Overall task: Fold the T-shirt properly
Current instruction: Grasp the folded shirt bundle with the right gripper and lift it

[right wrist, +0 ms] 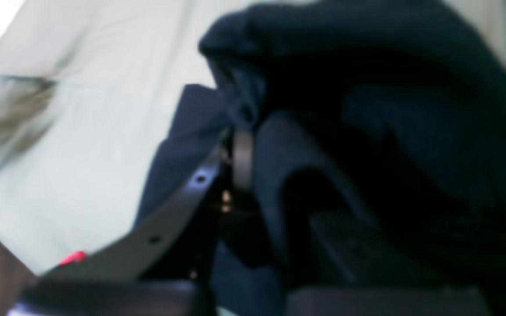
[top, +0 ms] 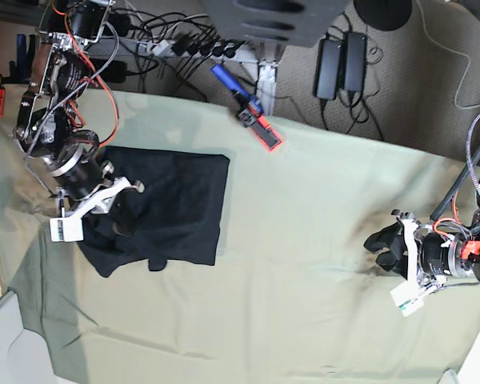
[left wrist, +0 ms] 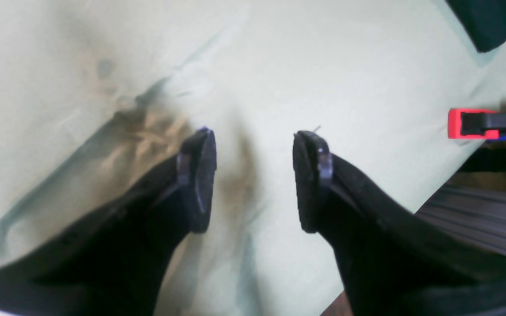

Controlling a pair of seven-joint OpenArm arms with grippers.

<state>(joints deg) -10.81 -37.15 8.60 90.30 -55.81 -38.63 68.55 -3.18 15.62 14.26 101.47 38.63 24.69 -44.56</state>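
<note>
The black T-shirt lies partly folded on the left side of the pale green cloth. A bunched edge of it sags toward the front left. My right gripper sits at the shirt's left edge, shut on the fabric. In the right wrist view the dark T-shirt drapes over that gripper and hides most of its fingers. My left gripper is far off to the right, open. It hovers over bare cloth with nothing between its fingertips. Only a corner of the T-shirt shows in the left wrist view.
A red and blue clamp grips the table's far edge, and another red clamp shows at the cloth's edge. Cables and power adapters lie beyond the far edge. The cloth has creases and a brownish stain.
</note>
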